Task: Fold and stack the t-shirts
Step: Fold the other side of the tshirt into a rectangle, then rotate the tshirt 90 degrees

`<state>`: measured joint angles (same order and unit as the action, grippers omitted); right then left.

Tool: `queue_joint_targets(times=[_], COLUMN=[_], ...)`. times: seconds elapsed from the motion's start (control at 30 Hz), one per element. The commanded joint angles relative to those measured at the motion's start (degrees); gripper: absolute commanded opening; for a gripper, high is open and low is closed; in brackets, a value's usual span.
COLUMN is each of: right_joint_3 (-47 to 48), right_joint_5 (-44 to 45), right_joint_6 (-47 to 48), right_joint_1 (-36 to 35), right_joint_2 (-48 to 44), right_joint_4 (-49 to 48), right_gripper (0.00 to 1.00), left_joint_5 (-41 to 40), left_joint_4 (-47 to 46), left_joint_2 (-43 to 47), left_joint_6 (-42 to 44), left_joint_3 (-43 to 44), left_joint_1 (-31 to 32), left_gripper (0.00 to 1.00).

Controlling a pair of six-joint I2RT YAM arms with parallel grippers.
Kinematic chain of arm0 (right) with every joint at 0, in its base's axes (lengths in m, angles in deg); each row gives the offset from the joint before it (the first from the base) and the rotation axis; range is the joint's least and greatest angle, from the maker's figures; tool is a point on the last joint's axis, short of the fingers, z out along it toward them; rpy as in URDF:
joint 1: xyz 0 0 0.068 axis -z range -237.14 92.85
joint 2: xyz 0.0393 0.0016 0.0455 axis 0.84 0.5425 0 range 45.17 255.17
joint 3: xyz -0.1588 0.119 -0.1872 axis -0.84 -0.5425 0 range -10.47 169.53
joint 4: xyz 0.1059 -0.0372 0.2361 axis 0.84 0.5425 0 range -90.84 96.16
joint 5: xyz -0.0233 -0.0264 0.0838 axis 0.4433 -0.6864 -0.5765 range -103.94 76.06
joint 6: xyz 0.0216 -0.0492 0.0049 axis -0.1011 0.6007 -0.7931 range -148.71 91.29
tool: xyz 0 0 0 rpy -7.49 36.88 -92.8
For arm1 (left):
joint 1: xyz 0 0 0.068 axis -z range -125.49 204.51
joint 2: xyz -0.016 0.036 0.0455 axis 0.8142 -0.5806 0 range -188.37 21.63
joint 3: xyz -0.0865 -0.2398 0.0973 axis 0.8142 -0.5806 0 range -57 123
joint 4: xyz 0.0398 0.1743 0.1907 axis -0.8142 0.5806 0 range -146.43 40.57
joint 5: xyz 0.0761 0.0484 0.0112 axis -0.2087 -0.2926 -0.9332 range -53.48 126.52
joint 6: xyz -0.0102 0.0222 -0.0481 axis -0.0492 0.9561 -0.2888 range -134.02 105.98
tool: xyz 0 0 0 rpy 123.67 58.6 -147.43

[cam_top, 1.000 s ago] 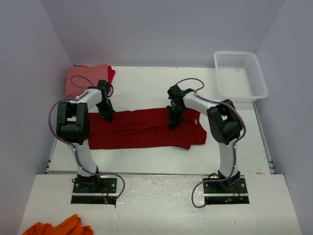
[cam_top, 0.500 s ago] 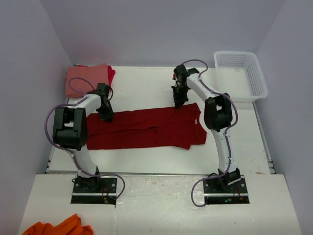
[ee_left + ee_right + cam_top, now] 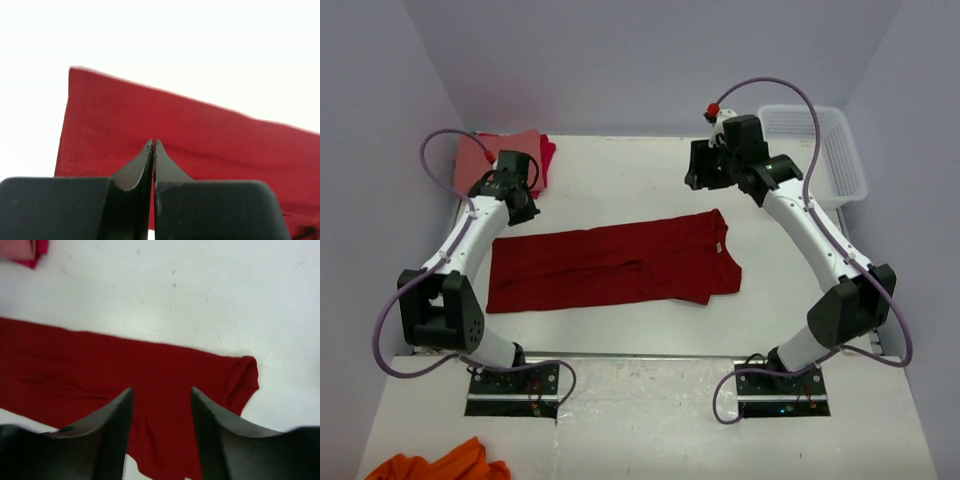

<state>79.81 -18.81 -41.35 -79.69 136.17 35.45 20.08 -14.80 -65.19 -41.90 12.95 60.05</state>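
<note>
The dark red t-shirt (image 3: 610, 265) lies flat in the middle of the table as a long band folded lengthwise, sleeve end to the right. It fills much of the lower part of the left wrist view (image 3: 200, 135) and runs across the right wrist view (image 3: 100, 370). The salmon-pink t-shirt (image 3: 490, 152) lies folded at the back left corner, with the brighter red t-shirt (image 3: 548, 152) showing under its right edge. My left gripper (image 3: 523, 207) hovers above the shirt's far left corner, shut and holding nothing (image 3: 154, 143). My right gripper (image 3: 695, 178) is raised behind the shirt's right end, open and empty (image 3: 161, 391).
A white plastic basket (image 3: 820, 150) stands at the back right corner. An orange cloth (image 3: 440, 465) lies on the near ledge at the bottom left, beside the left arm's base. The pink and red pile shows at the top left of the right wrist view (image 3: 20, 250).
Both arms have lifted off the dark red shirt's far edge and drawn back. The right gripper has opened and risen high; the left stays shut. The shirt now lies flat.
</note>
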Motion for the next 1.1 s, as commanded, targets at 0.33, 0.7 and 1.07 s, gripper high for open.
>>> queue_joint_targets(times=[0.33,0.7,1.07], right_joint_3=[-14.51,-19.44,-14.18], right_joint_5=[-2.78,-5.51,-4.02], right_joint_6=[-9.5,-10.56,-10.38], right_joint_1=[-0.48,-2.06,-3.21], right_joint_2=[2.69,6.99,17.96], right_joint_4=[12.92,12.49,13.71], right_gripper=[0.0,0.0,0.0], left_joint_5=[8.8,3.97,2.56], left_joint_4=[5.13,6.36,6.8], left_joint_2=[-6.95,-13.54,-20.57], left_joint_6=[3.44,1.51,-0.25], left_joint_3=[-3.41,-3.78,-3.15], left_joint_1=[1.49,1.75,2.37], left_gripper=[0.0,0.0,0.0])
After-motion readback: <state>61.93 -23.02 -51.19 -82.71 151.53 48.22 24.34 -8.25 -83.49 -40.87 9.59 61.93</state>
